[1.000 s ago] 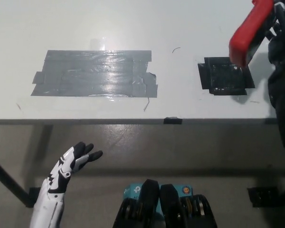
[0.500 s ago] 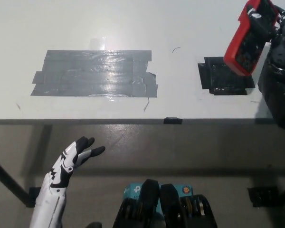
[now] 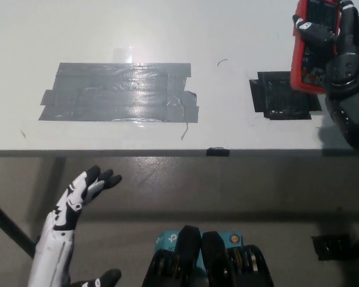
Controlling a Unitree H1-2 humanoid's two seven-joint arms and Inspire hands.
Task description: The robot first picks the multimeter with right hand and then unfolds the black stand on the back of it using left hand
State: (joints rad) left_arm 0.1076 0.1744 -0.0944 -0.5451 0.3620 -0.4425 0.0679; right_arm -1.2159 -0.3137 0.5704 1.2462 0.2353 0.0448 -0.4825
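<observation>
The red multimeter point(image 3: 308, 51) is held above the white table's right side, face toward the camera, over a black tape patch point(image 3: 282, 95). My black right hand point(image 3: 341, 54) is shut on it, fingers wrapped around its right side and top. The stand on its back is hidden. My white left hand point(image 3: 87, 188) hangs open below the table's front edge at the lower left, fingers spread, holding nothing.
A large patch of grey tape point(image 3: 121, 92) covers the left middle of the white table point(image 3: 227, 24). The table's front edge point(image 3: 167, 153) runs across the picture, with floor below it. A small black piece point(image 3: 218, 152) sits on that edge.
The right hand has turned the multimeter from edge-on to face-up and brought it a little nearer over the black patch. The left hand has shifted slightly left and up.
</observation>
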